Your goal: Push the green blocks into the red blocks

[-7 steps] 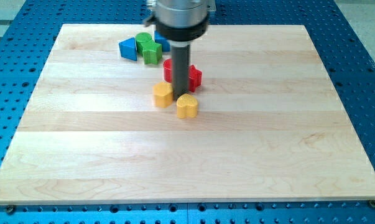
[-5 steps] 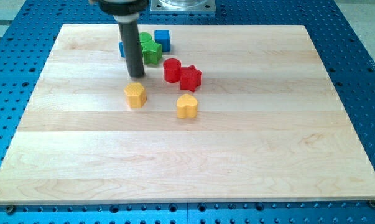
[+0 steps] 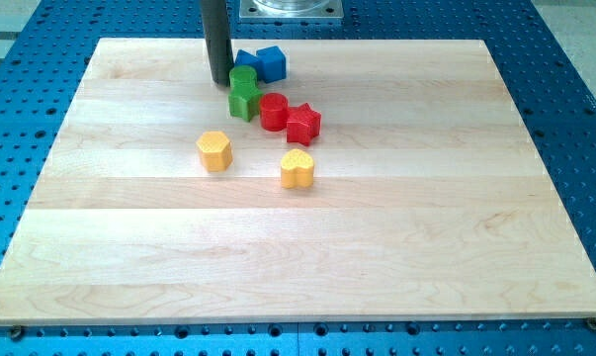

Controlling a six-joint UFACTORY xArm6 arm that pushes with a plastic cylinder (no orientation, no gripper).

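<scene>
The push looks to be in its closing stage: the green blocks (image 3: 243,92) stand at the left side of the red cylinder (image 3: 273,111), apparently touching it, with the red star (image 3: 303,124) just beyond on the view's right. My tip (image 3: 220,81) rests at the greens' upper left, seemingly in contact, though the angle leaves that unsure. Next move, in my judgement: a short shove toward the view's lower right. No fingers exist on this rod, so nothing is held. Blue blocks (image 3: 262,63) sit behind on the desk (image 3: 396,247).

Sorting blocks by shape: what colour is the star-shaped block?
Red: the star block shows in the camera view.
</scene>
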